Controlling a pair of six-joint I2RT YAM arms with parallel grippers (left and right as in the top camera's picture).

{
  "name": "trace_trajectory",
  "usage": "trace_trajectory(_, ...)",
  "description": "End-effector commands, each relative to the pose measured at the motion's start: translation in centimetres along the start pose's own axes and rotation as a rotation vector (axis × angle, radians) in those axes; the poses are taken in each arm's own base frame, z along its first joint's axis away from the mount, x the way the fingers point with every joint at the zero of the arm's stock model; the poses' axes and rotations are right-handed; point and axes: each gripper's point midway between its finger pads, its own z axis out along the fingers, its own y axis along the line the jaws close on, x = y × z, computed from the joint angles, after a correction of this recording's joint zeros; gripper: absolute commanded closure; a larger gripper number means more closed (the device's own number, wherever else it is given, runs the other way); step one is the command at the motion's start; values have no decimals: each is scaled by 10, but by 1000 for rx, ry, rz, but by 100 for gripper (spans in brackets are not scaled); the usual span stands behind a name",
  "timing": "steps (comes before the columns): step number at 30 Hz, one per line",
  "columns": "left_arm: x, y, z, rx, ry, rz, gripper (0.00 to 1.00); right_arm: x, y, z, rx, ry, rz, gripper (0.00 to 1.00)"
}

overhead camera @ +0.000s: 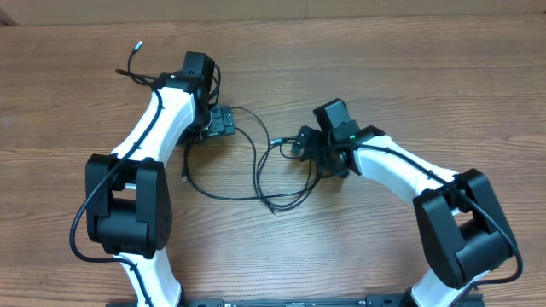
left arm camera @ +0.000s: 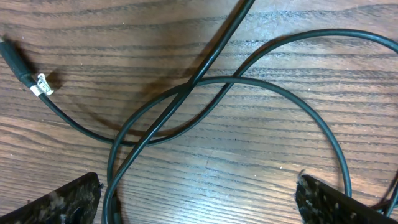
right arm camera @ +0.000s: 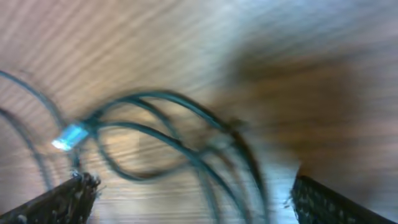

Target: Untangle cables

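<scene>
The cables point(overhead camera: 230, 198) lie in loose, crossed loops on the table point(overhead camera: 384, 68) between both arms. The left gripper point(overhead camera: 223, 122) and right gripper point(overhead camera: 300, 143) stand over the loops with jaws wide, holding nothing.

Nothing legible is showing in any view. A small white tag point(left arm camera: 42, 85) is wrapping one of the cables point(left arm camera: 205, 93) near its plug end, but its markings are appearing too small to read.
</scene>
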Motion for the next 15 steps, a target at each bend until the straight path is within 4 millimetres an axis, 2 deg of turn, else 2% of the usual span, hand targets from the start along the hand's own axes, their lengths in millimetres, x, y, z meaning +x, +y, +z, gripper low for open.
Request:
trace_trajectory(1, -7, -5, -12, 25, -32, -8, 0, -29, 1, -36, -40, -39, 29, 0)
trace_trajectory(3, -7, -5, -12, 25, -31, -8, 0, -32, -13, -43, -15, -32, 64, 0)
trace_trajectory(4, -7, -5, -12, 25, -31, -7, 0, -30, -27, -45, 23, -5, 92, 0)
trace_trajectory(8, -7, -5, -12, 25, -32, 2, 0, -21, -52, -47, 100, 46, 137, 0)
trace_trajectory(15, -8, -6, -12, 28, -37, 2, 1, -21, -52, -47, 100, 47, 137, 0)
